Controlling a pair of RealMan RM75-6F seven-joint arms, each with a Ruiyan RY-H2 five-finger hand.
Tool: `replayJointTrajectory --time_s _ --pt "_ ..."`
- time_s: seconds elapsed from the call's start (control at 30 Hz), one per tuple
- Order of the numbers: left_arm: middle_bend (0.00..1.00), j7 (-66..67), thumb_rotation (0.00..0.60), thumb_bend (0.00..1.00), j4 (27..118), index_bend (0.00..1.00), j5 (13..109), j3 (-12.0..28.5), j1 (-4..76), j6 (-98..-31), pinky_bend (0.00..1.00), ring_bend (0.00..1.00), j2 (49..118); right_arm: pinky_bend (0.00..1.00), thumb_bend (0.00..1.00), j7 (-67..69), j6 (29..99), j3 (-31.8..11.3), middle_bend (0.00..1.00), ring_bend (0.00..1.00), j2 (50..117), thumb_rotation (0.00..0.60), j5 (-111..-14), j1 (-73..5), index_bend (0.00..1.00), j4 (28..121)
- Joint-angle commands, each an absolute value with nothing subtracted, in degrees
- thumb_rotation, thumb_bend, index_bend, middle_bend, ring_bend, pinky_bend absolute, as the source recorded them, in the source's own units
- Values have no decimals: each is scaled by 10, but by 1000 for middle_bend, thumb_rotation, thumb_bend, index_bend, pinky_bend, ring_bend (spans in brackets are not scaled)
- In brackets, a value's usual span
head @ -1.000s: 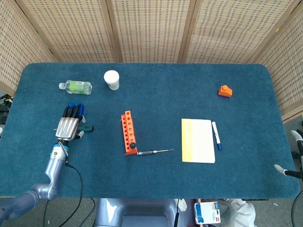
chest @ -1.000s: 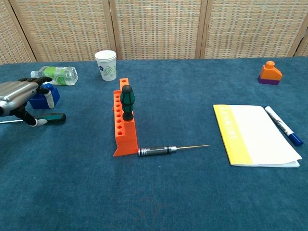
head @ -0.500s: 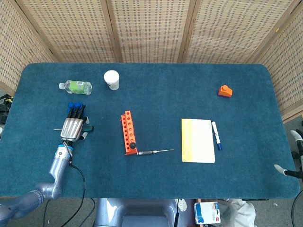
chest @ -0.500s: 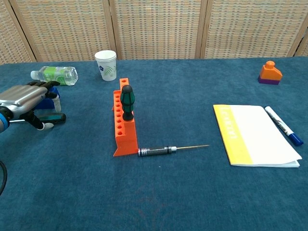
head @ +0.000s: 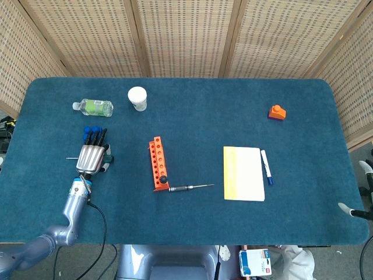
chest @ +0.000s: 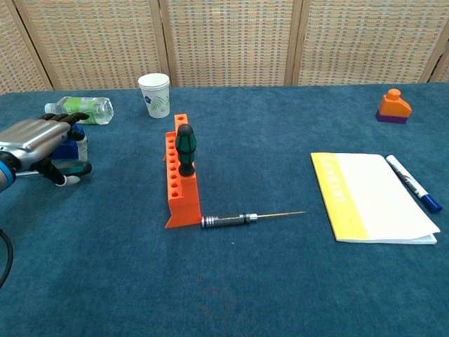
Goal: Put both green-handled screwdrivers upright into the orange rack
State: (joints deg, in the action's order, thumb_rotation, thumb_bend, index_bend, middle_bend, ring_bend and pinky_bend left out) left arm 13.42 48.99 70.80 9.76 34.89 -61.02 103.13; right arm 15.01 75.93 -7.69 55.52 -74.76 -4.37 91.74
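The orange rack (head: 157, 163) (chest: 175, 182) stands mid-table. One green-handled screwdriver (chest: 185, 149) stands upright in its near end, seen from above as a dark cap (head: 164, 178). The second green-handled screwdriver (head: 108, 158) (chest: 73, 168) lies flat at the left, its shaft pointing left. My left hand (head: 92, 154) (chest: 39, 139) covers it, fingers curled over the handle and the thumb on the near side, gripping it at table level. My right hand (head: 354, 210) shows only as spread fingers beyond the table's right edge, holding nothing.
A silver-and-black precision screwdriver (head: 189, 188) (chest: 247, 217) lies at the rack's near end. A water bottle (head: 93, 107) and paper cup (head: 137, 98) sit at the back left. A yellow notepad (head: 243, 173), marker (head: 266, 167) and orange block (head: 277, 112) lie to the right.
My left hand has slid right along the lying screwdriver, and its fingers have curled down around the green handle. The rack and the upright screwdriver have not moved.
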Motion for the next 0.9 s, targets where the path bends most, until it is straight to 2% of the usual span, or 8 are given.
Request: replayJointTrajectory --time_s 0.03,0.2,0.3,0.53,0.9 --pt "0 126 600 482 512 688 713 102 344 -622 0 0 1015 0 0 150 760 -77 0 0 555 600 -748 -44 0 918" --pt "0 92 600 502 583 712 725 109 333 -643 0 0 970 0 0 150 761 -77 0 0 555 600 -748 -43 0 919" --pt "0 45 600 503 665 719 747 116 320 -675 0 0 919 0 0 150 761 -76 0 0 554 600 -750 -43 0 921" --pt "0 -28 600 524 801 727 758 128 303 -684 0 0 827 0 0 150 762 -76 0 0 553 600 -750 -42 0 923" --pt "0 -78 600 541 891 728 753 140 297 -669 0 0 754 0 0 150 760 -76 0 0 553 600 -748 -43 0 922"
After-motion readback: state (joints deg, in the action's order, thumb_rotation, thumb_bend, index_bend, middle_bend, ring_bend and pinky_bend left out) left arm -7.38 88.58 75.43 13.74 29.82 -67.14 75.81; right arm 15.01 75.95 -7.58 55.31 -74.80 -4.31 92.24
